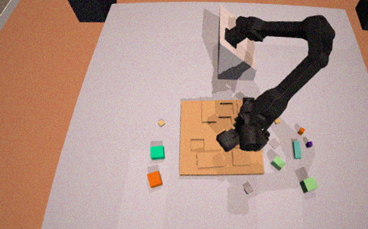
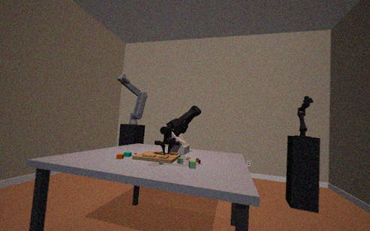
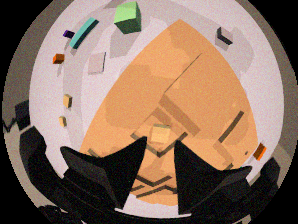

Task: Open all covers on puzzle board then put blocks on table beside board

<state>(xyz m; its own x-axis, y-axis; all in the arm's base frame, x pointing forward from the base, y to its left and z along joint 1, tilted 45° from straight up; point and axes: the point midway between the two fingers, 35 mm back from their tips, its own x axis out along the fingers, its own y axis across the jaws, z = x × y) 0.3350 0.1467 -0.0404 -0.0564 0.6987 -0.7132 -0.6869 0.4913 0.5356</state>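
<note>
Well, at the near side of the grey surface point(image 1: 119, 104) point(image 2: 140, 177), a pale green cube point(image 1: 309, 184) point(image 2: 192, 164) sits right, with a small grey block point(image 1: 247, 188) point(image 2: 161, 163) point(image 3: 224, 36) just off the board's near edge. Farther in, an orange block point(image 1: 154, 179) point(image 2: 119, 156) point(image 3: 259, 151) lies left of the board, and a smaller green block point(image 1: 277, 162) point(image 2: 180, 160) point(image 3: 128, 17) lies right of it. A teal bar point(image 1: 296, 149) point(image 3: 84, 33) and a purple bit point(image 1: 309, 144) point(image 2: 199, 162) point(image 3: 68, 34) are farther right, near a little orange piece point(image 1: 301, 130) point(image 2: 197, 160) point(image 3: 58, 59). Left again, past the orange block, is a bright green block point(image 1: 158, 152) point(image 2: 128, 154).

The wooden puzzle board point(image 1: 186, 152) point(image 2: 142, 158) point(image 3: 125, 105) lies flat mid-surface, between these groups. Over its right part hovers the end effector point(image 1: 251, 138) point(image 2: 166, 153) point(image 3: 161, 141), fingers parted and grasping nothing. The wrist view shows a tan square point(image 3: 160, 134) on the board, just beyond the fingertips; whether they touch it, I cannot tell. Beyond the board stands a slanted white panel point(image 1: 235, 59). Farthest back, a grey arm point(image 2: 140, 105) stands left and a black one point(image 2: 302, 116) right, each on a dark pedestal.
</note>
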